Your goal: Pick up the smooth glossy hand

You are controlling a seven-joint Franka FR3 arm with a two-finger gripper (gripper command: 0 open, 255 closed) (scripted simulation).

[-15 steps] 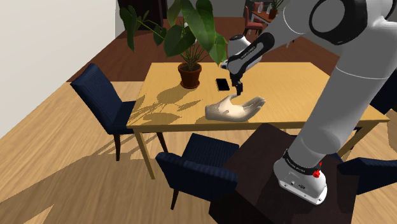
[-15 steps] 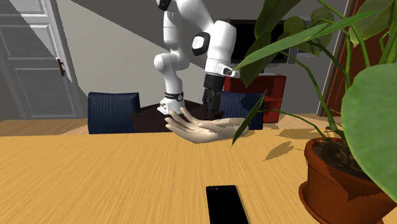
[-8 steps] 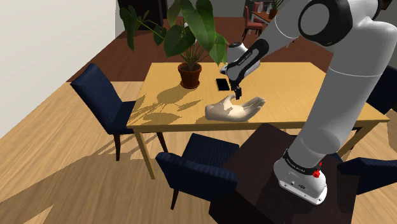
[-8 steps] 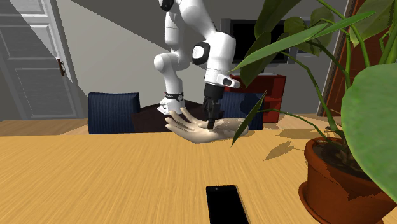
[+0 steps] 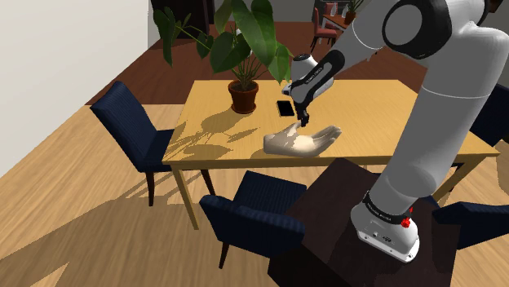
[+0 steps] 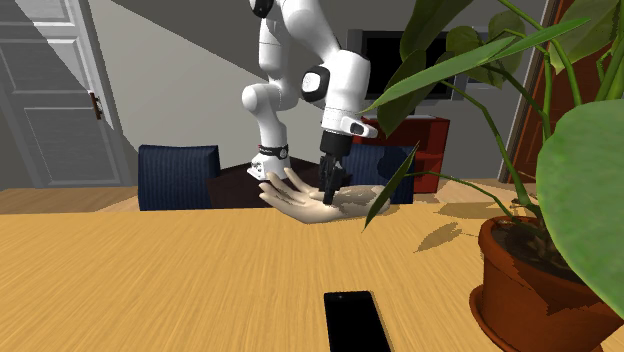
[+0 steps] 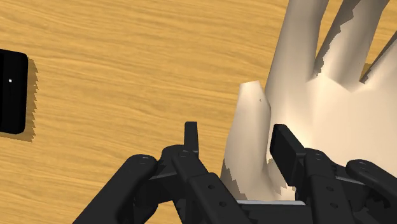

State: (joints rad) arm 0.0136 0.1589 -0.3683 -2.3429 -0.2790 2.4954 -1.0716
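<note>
**Fig. My pincer spread astride the pale hand on the wooden table**

Shoulder view, left to right: a white wall (image 5: 49, 65) meets a plank floor (image 5: 65, 228). A navy chair (image 5: 134, 134) stands at the end of the wooden table (image 5: 367, 106). On the table stands a potted plant (image 5: 243, 96). Just beside it a black phone (image 5: 285, 108) lies flat. Next comes the glossy cream hand (image 5: 300, 140), lying flat with fingers spread, near the table edge that faces my dark stand (image 5: 343, 220). My pincer (image 5: 303, 122) points down at the hand's phone-side edge.

Second exterior view: a panelled door (image 6: 45, 90) at the left, a grey wall (image 6: 180, 80), then a blue chair (image 6: 178, 175) behind the table.

Wrist view: my fingers (image 7: 191, 137) stand wide apart, the hand's thumb between them. The phone-side finger is clear of it, over bare wood.
</note>
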